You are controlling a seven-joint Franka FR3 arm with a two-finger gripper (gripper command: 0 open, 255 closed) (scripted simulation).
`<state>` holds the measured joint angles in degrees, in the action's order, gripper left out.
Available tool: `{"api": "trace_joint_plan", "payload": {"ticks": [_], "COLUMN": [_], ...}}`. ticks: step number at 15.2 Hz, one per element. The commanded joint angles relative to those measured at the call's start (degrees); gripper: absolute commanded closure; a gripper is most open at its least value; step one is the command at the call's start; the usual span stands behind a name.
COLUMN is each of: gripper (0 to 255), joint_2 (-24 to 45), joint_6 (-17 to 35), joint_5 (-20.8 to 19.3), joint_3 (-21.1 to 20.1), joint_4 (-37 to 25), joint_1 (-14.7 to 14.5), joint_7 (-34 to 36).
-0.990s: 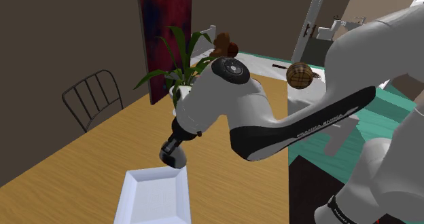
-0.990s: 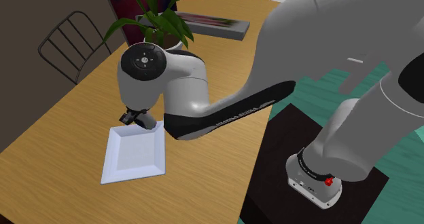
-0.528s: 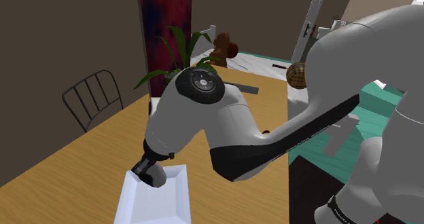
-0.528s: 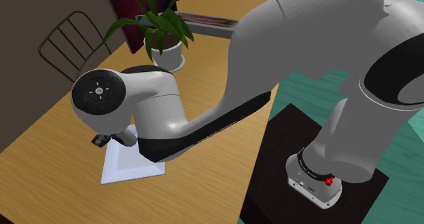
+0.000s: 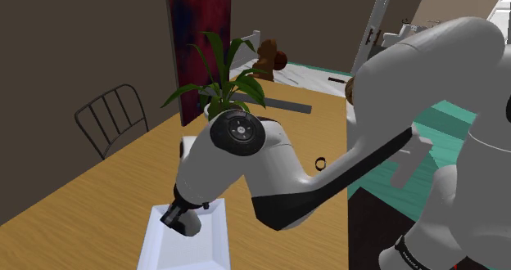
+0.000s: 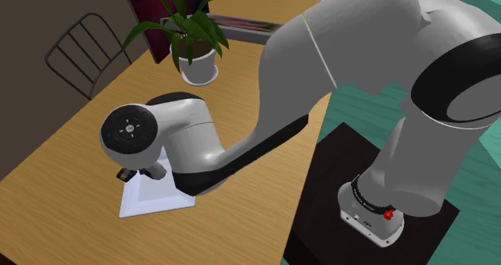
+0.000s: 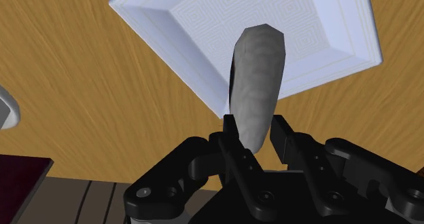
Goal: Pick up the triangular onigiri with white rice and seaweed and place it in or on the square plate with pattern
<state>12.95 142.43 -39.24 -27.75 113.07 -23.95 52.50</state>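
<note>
**Grey-white onigiri clamped in gripper over square plate**

Wrist view: the gripper [image 7: 255, 136] has its jaws narrow and closed on the onigiri [image 7: 257, 73]. Both black fingers [image 7: 232, 136] press against its flat sides. The onigiri is seen edge-on: pale grey and grainy, with a dark strip down one edge. It sticks out past the fingertips and overlaps the plate [image 7: 340, 32]. It is off the table and held by the fingers alone; can't tell if its far tip touches the plate.

Plate: white and square, with a raised rim and a nested-square pattern on its floor. The pattern is bare all round the onigiri. The plate lies flat on the wooden table [image 5: 98, 186], turned corner-on to the gripper.

Shoulder view: the white arm [image 5: 270, 162] bends down over the table. Its black hand end sits low over the plate's far part, at the view's lower left. The plate interior reads plain white here.

Second exterior view: the arm's wrist joint covers much of the plate; one corner and the near rim show.

Other container: a white pot [image 6: 198, 65] toward the table's far end holds a green leafy plant [image 5: 219, 68], well apart from the plate. A flat grey book [image 6: 249, 29] lies beyond the pot. A small black ring [image 5: 319, 163] lies on the table. A dark wire-back chair [image 5: 110, 117] stands beside the table. The black stand [image 6: 337, 191] is on a teal floor [image 6: 369, 103].
</note>
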Motion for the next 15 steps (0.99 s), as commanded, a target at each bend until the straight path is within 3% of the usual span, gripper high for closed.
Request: {"api": "trace_joint_plan", "payload": {"ticks": [1, 9, 15], "gripper": [255, 255, 255], "joint_2": [0.6, 4.1, 4.1], "joint_6": [1.0, 4.3, 4.3], "joint_5": [-1.2, -6.9, -6.9], "joint_3": [0.4, 2.4, 2.4], "joint_4": [0.6, 1.7, 1.7], "joint_1": [-0.2, -1.6, -1.6], "joint_7": [1.1, 6.3, 6.3]}}
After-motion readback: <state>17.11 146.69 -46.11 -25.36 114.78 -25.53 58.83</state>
